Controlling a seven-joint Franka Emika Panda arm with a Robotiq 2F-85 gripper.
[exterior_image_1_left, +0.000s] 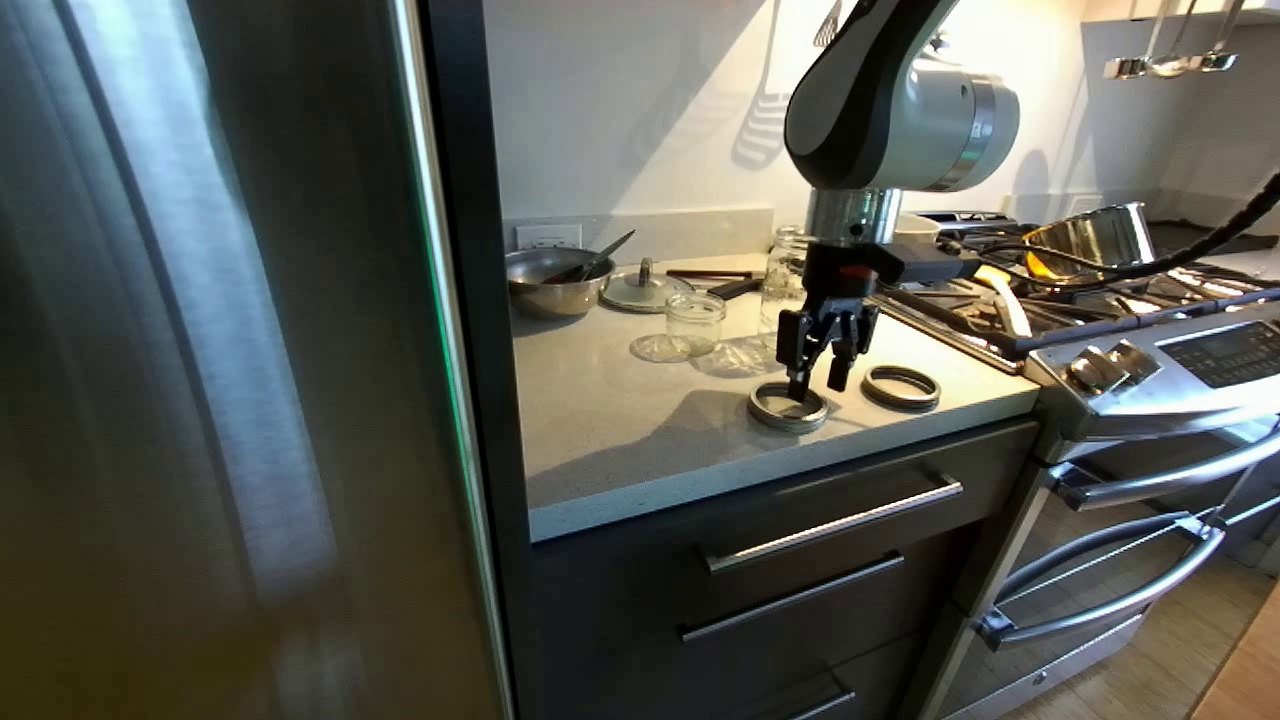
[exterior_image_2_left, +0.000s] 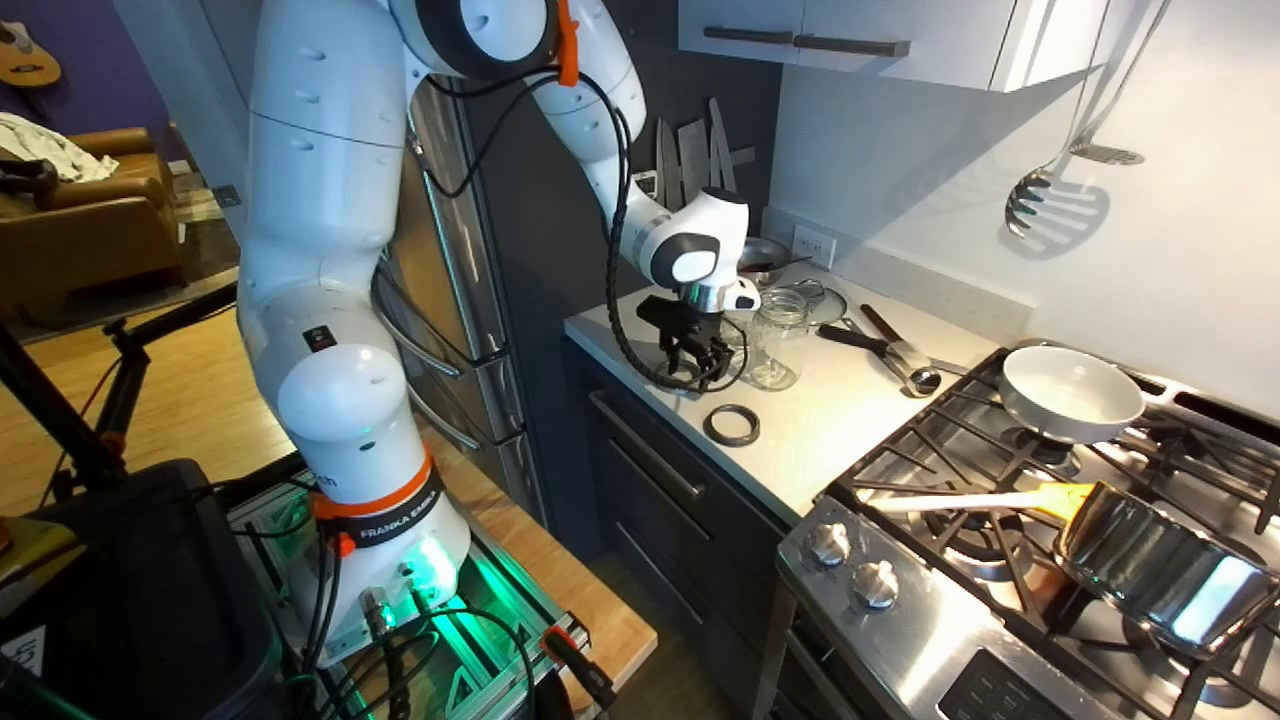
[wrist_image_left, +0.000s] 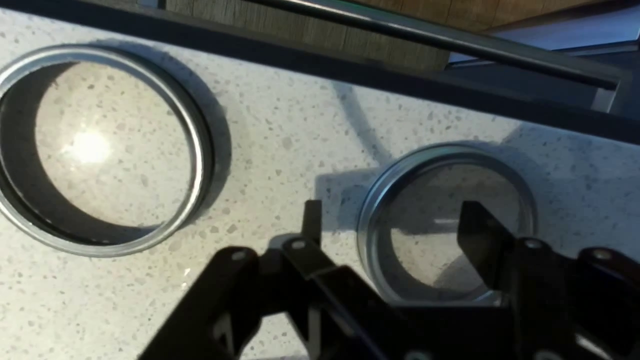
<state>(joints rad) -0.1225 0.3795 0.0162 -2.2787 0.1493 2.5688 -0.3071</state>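
Wrist view shows us the counter (wrist_image_left: 280, 145); over it the gripper (wrist_image_left: 391, 217) stands spread, so one wall of a metal ring (wrist_image_left: 370, 225) falls between its tips. That and another ring (wrist_image_left: 200, 155) lie flat near the counter's front edge, we judge for steadiness.

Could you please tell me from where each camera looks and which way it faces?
Exterior view: seems to stand beside the fridge, facing the counter and wall; only the arm's outer end and the pincer show.
Exterior view: apparently high near the stove, looking down along the counter toward the fridge; the arm shows from base to pincer, cropped at the top.
Wrist view: carried on the arm, facing down at a brightly lit ring and a partly shaded ring; the pincer's fingers show.
Both exterior views share stove, counter and pincer.
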